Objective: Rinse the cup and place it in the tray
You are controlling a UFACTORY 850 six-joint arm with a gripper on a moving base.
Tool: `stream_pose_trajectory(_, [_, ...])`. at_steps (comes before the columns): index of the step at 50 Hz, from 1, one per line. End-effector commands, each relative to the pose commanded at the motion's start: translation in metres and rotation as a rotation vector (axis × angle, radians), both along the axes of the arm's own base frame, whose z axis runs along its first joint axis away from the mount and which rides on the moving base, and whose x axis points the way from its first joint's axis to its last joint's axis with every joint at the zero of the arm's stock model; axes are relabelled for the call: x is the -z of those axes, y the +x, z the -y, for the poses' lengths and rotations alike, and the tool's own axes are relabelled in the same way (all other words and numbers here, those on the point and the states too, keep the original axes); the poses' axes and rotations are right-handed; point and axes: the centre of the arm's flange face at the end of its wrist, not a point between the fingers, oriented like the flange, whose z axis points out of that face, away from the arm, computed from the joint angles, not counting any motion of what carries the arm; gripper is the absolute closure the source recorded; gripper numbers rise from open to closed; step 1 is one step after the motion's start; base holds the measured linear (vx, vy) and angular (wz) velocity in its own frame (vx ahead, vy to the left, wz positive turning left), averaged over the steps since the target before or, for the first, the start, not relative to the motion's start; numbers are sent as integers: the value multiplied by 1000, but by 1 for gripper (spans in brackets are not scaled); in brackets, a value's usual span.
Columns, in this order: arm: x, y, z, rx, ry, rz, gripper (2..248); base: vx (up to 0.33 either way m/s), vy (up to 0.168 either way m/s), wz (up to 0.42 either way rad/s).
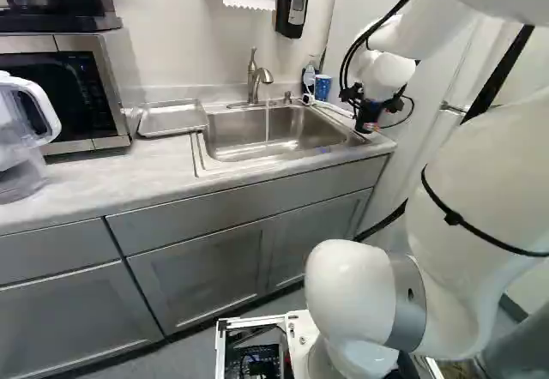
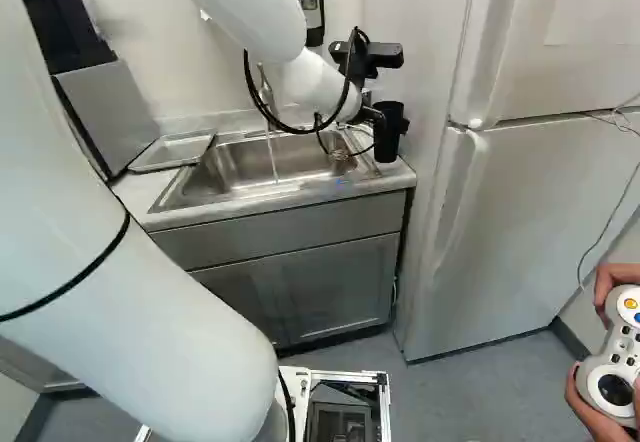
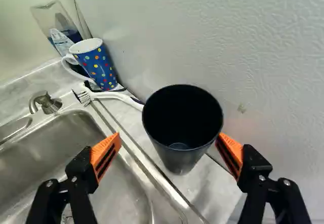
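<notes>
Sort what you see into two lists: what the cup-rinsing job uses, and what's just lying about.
For the job:
black cup, between the gripper's open fingers
faucet, water running
sink
metal tray, beside the sink

Just lying about:
blue dotted mug
white-handled brush
clear pitcher
microwave

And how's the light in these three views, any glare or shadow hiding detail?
Wrist view: the inside of the cup falls nearly black, only a faint ring showing at its bottom, and a bright highlight runs along the sink rim. Left base view: soft reflections in the sink basin. Right base view: a pale sheen on the fridge.
</notes>
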Motion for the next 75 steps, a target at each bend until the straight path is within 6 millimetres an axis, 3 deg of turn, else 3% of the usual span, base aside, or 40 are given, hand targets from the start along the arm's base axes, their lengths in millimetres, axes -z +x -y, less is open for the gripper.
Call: stream_pose_trajectory(75, [0, 1, 0, -28, -45, -25, 3, 0, 0, 0])
